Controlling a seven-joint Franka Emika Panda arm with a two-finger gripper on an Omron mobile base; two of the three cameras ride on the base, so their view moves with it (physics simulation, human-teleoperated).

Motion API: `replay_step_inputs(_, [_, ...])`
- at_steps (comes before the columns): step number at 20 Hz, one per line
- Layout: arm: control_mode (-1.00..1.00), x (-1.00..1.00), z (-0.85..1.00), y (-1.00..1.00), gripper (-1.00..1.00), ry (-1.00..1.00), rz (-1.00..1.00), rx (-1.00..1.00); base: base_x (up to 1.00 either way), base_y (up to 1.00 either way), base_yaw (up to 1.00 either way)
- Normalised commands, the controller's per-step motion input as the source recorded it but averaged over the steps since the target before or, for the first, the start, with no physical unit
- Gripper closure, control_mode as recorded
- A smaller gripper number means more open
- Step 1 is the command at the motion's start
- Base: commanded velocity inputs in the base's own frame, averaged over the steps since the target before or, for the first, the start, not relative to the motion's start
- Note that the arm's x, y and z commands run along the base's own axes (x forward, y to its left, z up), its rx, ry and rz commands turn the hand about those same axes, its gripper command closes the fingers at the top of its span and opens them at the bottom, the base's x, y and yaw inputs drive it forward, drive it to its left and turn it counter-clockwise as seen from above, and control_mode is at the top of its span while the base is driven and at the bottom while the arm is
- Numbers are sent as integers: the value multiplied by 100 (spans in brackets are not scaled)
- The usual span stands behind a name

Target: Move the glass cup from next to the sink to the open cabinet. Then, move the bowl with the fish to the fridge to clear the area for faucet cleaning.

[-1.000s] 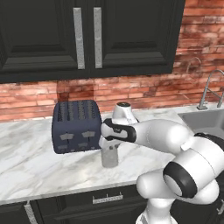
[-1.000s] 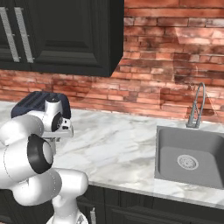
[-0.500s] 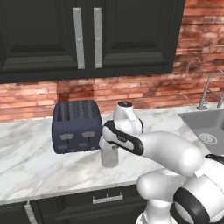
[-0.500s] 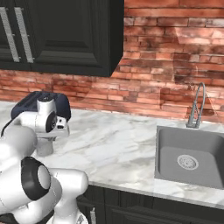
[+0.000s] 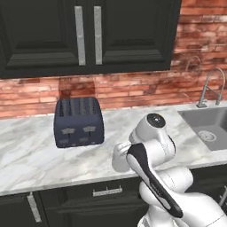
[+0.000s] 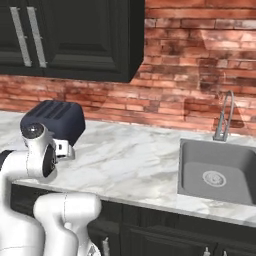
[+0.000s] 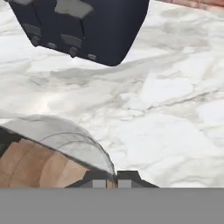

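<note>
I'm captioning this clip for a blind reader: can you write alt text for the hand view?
A translucent grey glass cup sits pinched at its rim by the shut gripper, above a white marble counter. A dark navy toaster stands on the counter further off, at the top of the picture.

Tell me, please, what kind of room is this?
It looks like a home kitchen: a marble counter with a dark toaster on it, a sink with a curved faucet, and black cabinets on a brick wall.
</note>
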Motion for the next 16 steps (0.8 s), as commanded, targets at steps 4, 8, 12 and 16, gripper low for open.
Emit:
replay_step_inputs(4, [100,0,0,0,100,0,0,0,-100,-84,0])
replay_step_inputs(8, [100,0,0,0,100,0,0,0,-98,-56,43])
replay_step_inputs(12, [100,0,0,0,100,0,0,0,-56,-1,73])
replay_step_inputs(16, [100,0,0,0,100,0,0,0,-16,1,84])
